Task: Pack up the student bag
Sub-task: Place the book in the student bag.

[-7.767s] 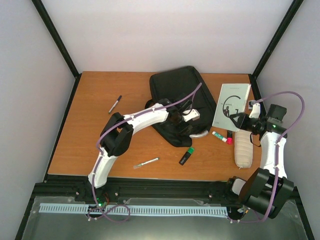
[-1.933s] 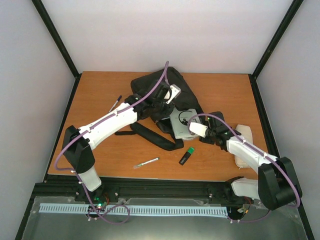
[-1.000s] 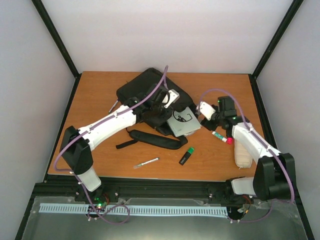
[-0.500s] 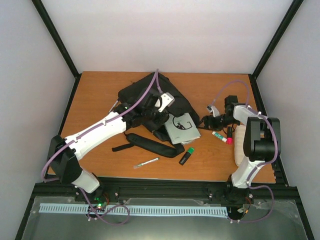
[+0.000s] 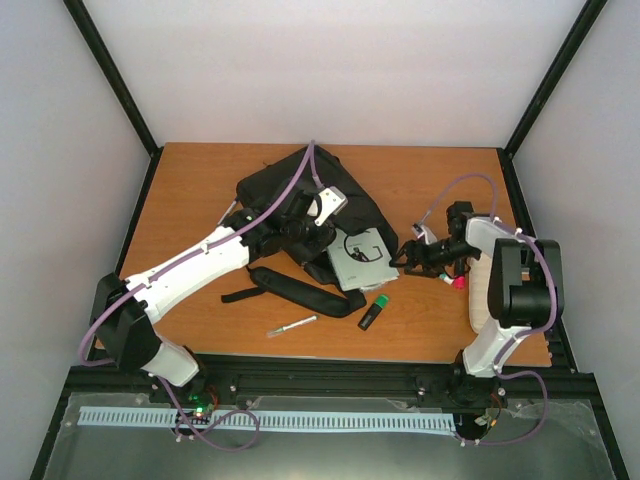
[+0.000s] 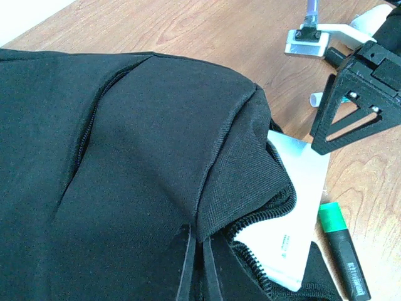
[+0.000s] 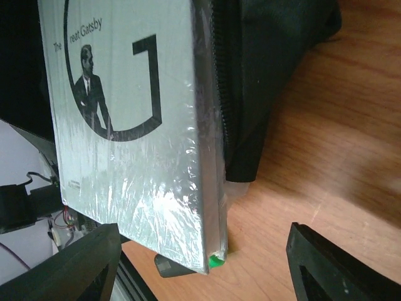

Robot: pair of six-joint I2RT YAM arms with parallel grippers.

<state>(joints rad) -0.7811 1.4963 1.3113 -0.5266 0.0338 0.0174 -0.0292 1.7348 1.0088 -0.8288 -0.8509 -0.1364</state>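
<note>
The right jaws stand released, their two black fingers spread wide on either side of the near edge of a glossy, film-wrapped white paperback, "The Great Gatsby". The book lies flat, partly inside the mouth of the large black fabric backpack, which sits on the wooden desk towards the back, its padded strap trailing forward.

The left jaws are buried in cloth. From the fold pinched at the bottom of the left wrist view, I'd judge them clenched on the backpack's upper lip, tenting it over the book.

The step looks to be seating the book fully. I'd push squarely on its exposed edge, low and along the desk, rather than pinch it, since that film will be slippery. The lip wants holding high so the zip teeth don't snag the book's corner.

A black highlighter with a green cap lies just beside the book's near corner and could be dragged along.
</note>
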